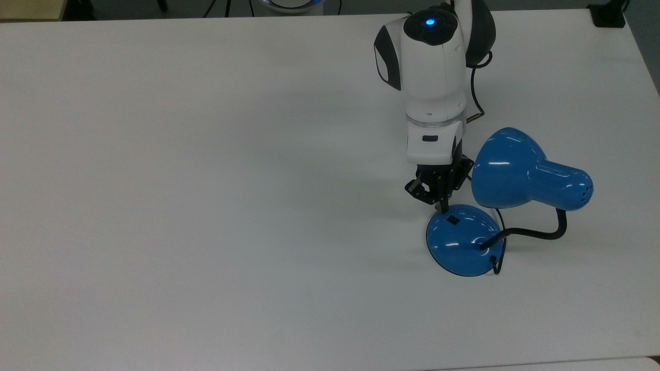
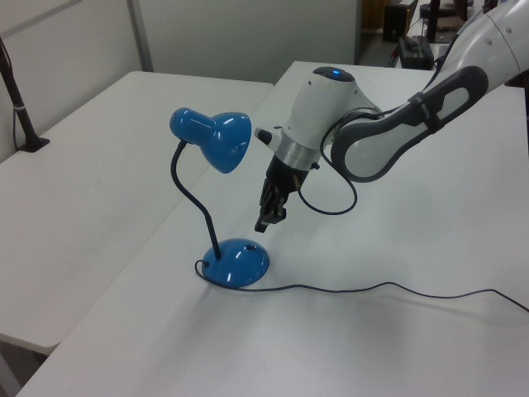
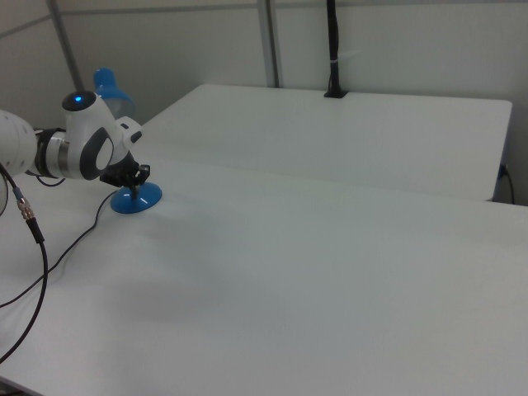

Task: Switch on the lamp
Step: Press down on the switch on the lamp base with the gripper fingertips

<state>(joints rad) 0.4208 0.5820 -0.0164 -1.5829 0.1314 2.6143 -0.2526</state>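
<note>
One short drop remains — the gripper (image 1: 442, 207), fingers together, hangs above the lamp (image 1: 464, 239) base's far edge, its switch (image 1: 452, 220) just nearer in the top view.

White tables (image 3: 346, 239) are standing pushed together, a seam running between them in the right view. A black post (image 3: 333, 49) is rising at the far edge before pale grey wall panels (image 3: 412, 49).
</note>
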